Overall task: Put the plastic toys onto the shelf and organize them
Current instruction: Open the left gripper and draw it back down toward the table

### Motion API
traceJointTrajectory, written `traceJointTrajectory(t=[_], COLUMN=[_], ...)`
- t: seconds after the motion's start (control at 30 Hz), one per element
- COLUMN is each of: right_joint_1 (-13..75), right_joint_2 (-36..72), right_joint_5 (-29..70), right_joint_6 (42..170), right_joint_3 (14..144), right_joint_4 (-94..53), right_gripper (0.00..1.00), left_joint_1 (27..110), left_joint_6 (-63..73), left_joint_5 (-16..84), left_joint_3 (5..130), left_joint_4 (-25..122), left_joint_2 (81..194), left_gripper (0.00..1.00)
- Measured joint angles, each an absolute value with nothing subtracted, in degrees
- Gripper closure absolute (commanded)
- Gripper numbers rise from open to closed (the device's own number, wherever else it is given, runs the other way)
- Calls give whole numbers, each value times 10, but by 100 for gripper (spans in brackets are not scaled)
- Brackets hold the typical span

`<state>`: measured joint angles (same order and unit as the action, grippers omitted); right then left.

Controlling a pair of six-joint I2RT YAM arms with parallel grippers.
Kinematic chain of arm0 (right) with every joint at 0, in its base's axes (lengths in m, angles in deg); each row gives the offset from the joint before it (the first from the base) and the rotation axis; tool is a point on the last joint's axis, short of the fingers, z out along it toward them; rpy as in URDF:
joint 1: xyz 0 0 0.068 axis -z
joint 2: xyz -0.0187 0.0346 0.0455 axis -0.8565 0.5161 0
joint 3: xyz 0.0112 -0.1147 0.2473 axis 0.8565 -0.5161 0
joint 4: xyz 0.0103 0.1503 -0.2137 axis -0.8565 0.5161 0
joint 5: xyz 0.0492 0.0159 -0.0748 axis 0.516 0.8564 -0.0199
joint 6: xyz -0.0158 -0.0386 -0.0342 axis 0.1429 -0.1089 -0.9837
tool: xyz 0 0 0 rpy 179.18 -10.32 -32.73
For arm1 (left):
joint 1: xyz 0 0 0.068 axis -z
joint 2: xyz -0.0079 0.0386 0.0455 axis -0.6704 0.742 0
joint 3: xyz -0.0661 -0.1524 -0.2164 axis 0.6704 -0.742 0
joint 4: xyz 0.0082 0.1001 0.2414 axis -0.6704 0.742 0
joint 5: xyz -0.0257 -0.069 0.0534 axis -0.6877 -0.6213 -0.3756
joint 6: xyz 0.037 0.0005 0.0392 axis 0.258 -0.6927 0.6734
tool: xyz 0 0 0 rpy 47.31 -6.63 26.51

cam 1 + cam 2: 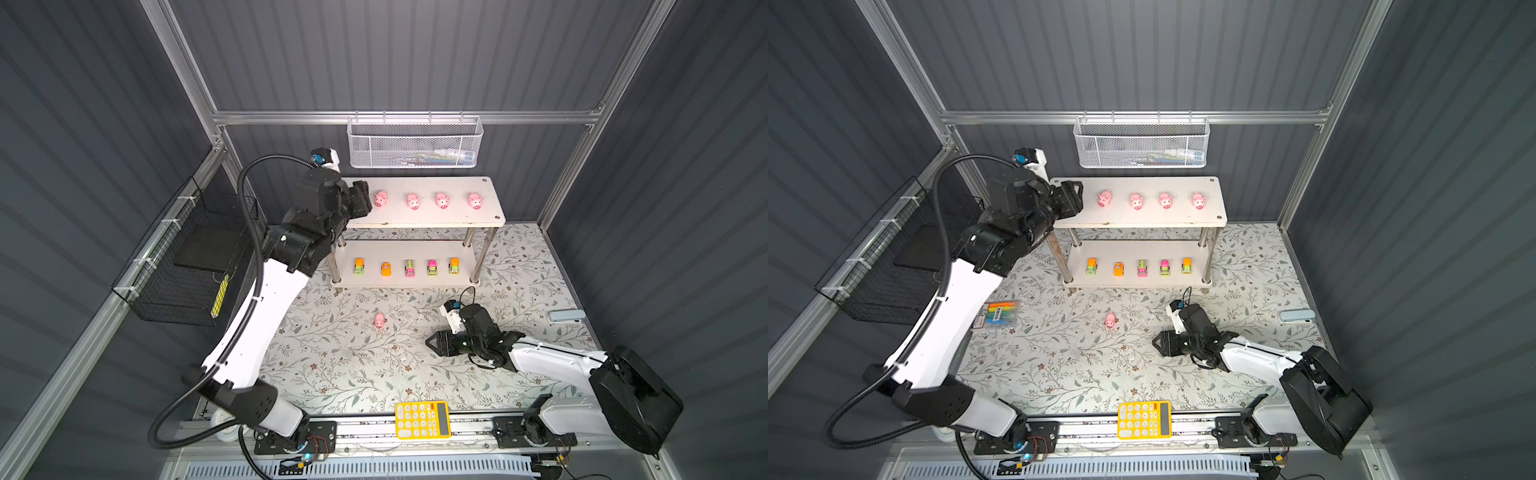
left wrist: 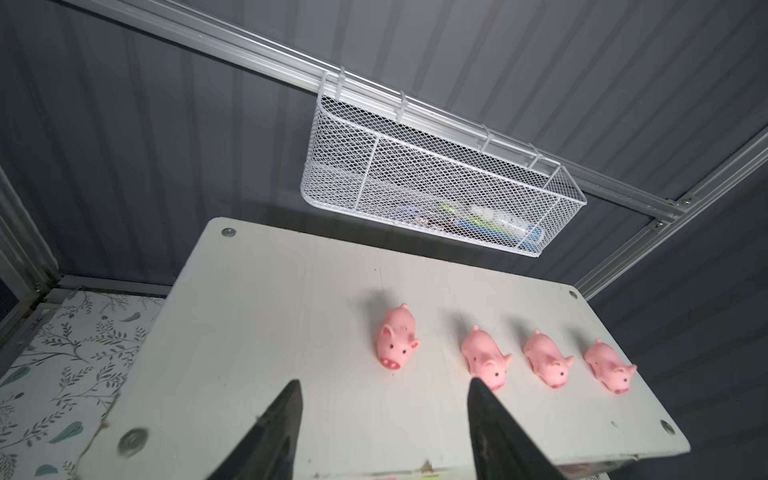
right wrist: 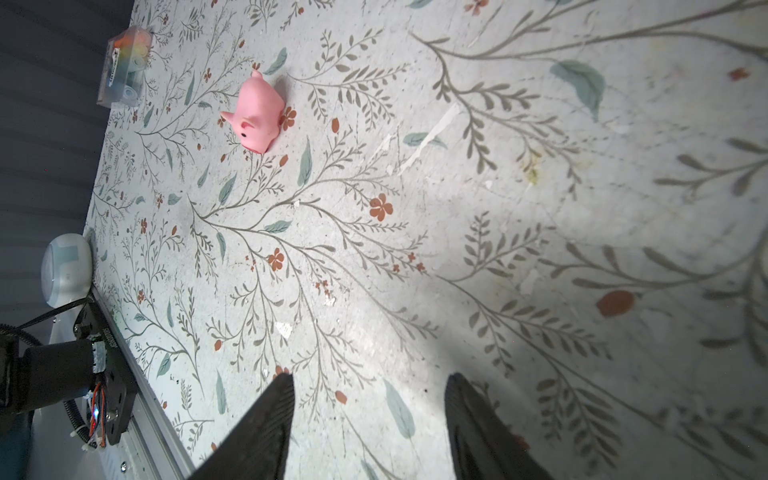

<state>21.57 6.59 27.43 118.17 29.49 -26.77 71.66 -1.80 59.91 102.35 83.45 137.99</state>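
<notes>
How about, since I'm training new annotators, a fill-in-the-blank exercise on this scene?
The shelf holds ____ pigs on its top board.
Its lower board carries ____ toy vehicles.
The lone pig lies on the table, nearest the ____ gripper.
The calculator is ____.
Missing words: four; five; right; yellow.

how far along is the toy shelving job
Done: four pigs line the shelf's top board and five vehicles the lower board. In hand: nothing; the left end effector by the top board's end and the right end effector over the table are both open, empty. Left: one pig on the table.
</notes>
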Motion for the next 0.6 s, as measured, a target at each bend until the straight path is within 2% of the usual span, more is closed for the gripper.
traceJointTrajectory(t=[0.37, 0.6], right_joint_1=[216, 216], right_joint_2=[71, 81], right_joint_5=[275, 274], right_joint_6=[1181, 1179], right_joint_3=[301, 324], right_joint_4=[-260, -242], right_gripper=[40, 40], left_joint_1=[728, 736], left_joint_6=[-43, -111], left_joint_5=[616, 616], left_joint_3=[686, 480], left_joint_4=[837, 834], left_joint_2=[1079, 987], left_gripper=[34, 32])
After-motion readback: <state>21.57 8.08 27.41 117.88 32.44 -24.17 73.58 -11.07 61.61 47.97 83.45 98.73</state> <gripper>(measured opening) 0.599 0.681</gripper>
